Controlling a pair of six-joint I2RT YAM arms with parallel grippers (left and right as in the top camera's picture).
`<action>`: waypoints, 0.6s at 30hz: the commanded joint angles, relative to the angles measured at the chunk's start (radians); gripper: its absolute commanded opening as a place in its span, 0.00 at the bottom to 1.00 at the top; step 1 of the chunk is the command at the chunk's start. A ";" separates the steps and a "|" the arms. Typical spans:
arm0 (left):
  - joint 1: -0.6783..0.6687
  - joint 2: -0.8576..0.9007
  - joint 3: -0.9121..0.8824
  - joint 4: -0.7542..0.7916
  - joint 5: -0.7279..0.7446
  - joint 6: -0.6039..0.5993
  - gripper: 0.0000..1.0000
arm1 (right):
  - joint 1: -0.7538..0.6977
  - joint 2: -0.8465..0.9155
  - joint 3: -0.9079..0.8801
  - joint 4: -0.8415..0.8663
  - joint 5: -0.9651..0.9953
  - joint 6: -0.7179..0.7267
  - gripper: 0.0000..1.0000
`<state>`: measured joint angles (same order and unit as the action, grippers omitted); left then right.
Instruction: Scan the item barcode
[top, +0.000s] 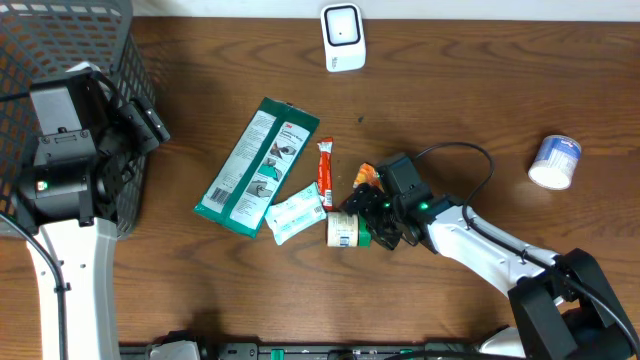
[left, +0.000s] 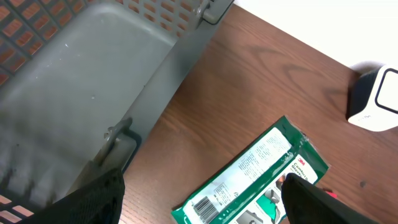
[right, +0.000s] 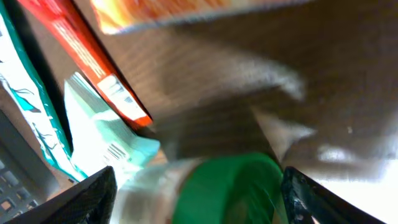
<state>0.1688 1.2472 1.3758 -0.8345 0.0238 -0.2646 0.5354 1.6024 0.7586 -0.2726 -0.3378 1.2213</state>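
straddling the green-capped bottle (top: 343, 230) with right pincer (right: 196, 193) agape, likely readying a lift toward the scanner (top: 343, 38); left pincer (left: 199, 199) parked wide, empty, by the basket (left: 93, 74).

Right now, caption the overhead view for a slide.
Fingers of the right gripper flank a green-capped bottle near a green packet; white scanner beyond.

Bottle (top: 343, 230): small, white label, green cap. It lies on its side mid-scene, cap pointing right. Scanner (top: 343, 38): white box with dark window, standing at the far edge, well apart from the bottle.
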 joint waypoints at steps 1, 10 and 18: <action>0.008 -0.002 0.010 -0.003 -0.013 0.009 0.83 | 0.000 0.002 0.012 -0.039 -0.033 0.013 0.91; 0.008 -0.002 0.010 -0.003 -0.013 0.009 0.83 | -0.011 0.002 0.012 -0.080 -0.161 0.102 0.99; 0.008 -0.002 0.010 -0.003 -0.013 0.009 0.83 | -0.011 0.002 0.012 -0.072 -0.048 0.079 0.80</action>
<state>0.1688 1.2472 1.3758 -0.8345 0.0238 -0.2646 0.5335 1.6020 0.7658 -0.3508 -0.4313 1.3014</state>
